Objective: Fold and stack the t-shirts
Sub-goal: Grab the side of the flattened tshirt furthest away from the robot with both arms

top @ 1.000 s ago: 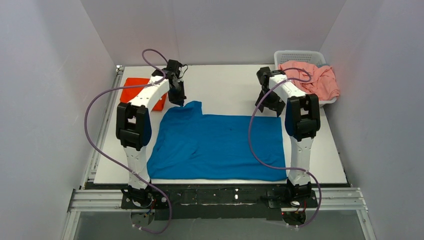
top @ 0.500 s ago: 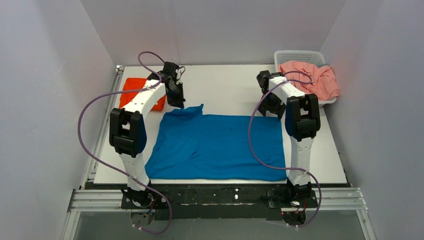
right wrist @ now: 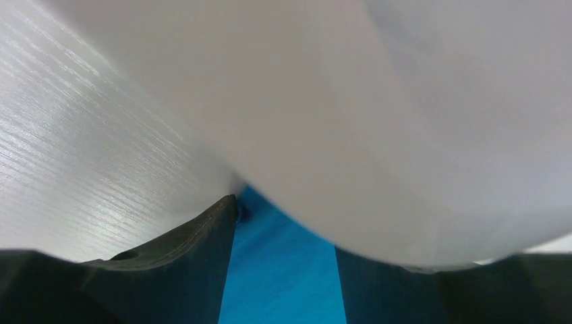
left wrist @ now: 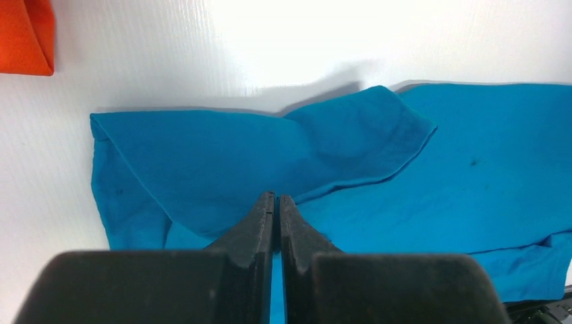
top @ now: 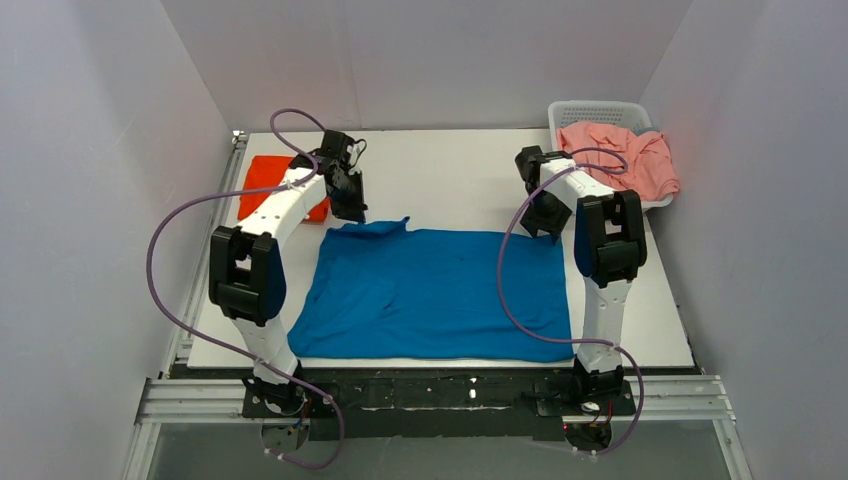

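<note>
A blue t-shirt (top: 440, 290) lies spread on the white table (top: 450, 170). My left gripper (top: 351, 207) is at its far left corner. In the left wrist view the gripper (left wrist: 275, 197) is shut on the edge of the folded-over sleeve (left wrist: 351, 135), which is slightly raised. My right gripper (top: 545, 218) is low at the shirt's far right corner. In the right wrist view it (right wrist: 287, 229) is open with blue cloth (right wrist: 283, 283) between the fingers. A blurred white shape hides the upper part of that view.
A folded orange shirt (top: 280, 185) lies at the far left, also showing in the left wrist view (left wrist: 27, 34). A white basket (top: 600, 106) at the far right holds a crumpled pink shirt (top: 625, 155). Purple cables loop from both arms.
My left gripper has moved left with the sleeve, which now sits lower and flatter; the shirt's left side has drawn out straighter. My right gripper has shifted slightly nearer and down.
</note>
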`<state>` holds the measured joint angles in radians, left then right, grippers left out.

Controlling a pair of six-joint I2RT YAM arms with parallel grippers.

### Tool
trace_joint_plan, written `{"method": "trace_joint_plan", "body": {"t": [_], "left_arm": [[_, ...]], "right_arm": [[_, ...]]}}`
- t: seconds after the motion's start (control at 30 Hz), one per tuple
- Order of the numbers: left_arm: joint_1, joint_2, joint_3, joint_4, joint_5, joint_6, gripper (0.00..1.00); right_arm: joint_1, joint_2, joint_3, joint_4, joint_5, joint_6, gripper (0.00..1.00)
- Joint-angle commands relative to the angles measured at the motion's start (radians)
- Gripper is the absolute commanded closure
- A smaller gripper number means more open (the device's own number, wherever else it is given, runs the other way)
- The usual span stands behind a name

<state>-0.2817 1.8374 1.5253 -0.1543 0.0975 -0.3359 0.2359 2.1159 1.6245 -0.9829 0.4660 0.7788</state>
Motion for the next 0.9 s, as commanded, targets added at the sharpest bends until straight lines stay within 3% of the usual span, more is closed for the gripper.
{"method": "trace_joint_plan", "body": {"t": [0.0,0.4,0.5,0.87], "left_arm": [[0.001,-0.089,-0.04,-0.057,0.018,0.007,1.0],[0.001,-0.132,-0.105,-0.013,0.023,0.021,1.0],[0.0,-0.141,-0.107,-0.018,0.022,0.015,1.0],[0.001,-0.15,-0.12,-0.033,0.003,-0.003,1.0]], "right_arm": [[-0.004,-0.005,0.016,-0.004,0.011,0.005,0.42],[-0.004,0.047,0.076,-0.008,0.007,-0.002,0.83],[-0.004,0.035,0.064,-0.006,-0.005,-0.002,0.84],[-0.004,0.05,0.072,-0.076,-0.012,0.012,0.62]]}}
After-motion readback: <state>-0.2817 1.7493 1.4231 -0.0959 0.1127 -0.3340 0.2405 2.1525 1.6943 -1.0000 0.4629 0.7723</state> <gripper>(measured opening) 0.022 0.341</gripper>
